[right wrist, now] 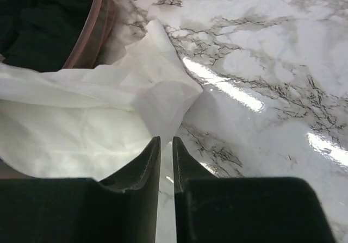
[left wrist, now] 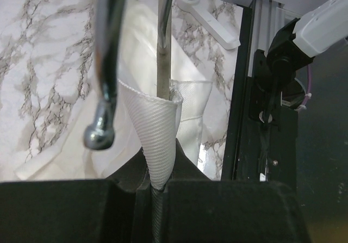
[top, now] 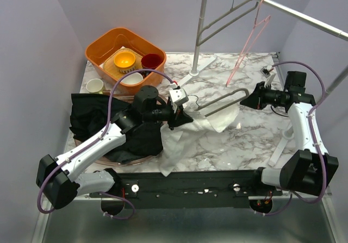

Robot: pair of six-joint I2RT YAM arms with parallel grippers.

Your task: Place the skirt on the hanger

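Left gripper (left wrist: 156,187) clamps skirt (top: 190,137) waistband onto hanger (left wrist: 164,53) rod. I read the hanger's long axis left–right, mid-worktop. Right gripper (right wrist: 166,161) pinched together — empty.

The top view is brightly and evenly lit from overhead, and only soft, faint shadows are cast on the glossy white marble-patterned counter (top: 217,139). In the right wrist view, hard streaks of glare are thrown across that counter at the centre and near the right edge, while the right arm's black plastic fingers (right wrist: 142,169) are left dark and featureless. In the left wrist view, the chrome metal hanger hook (left wrist: 103,63) is blurred by closeness and streaked with highlights. The white woven skirt fabric (left wrist: 155,139) is rendered sharply.
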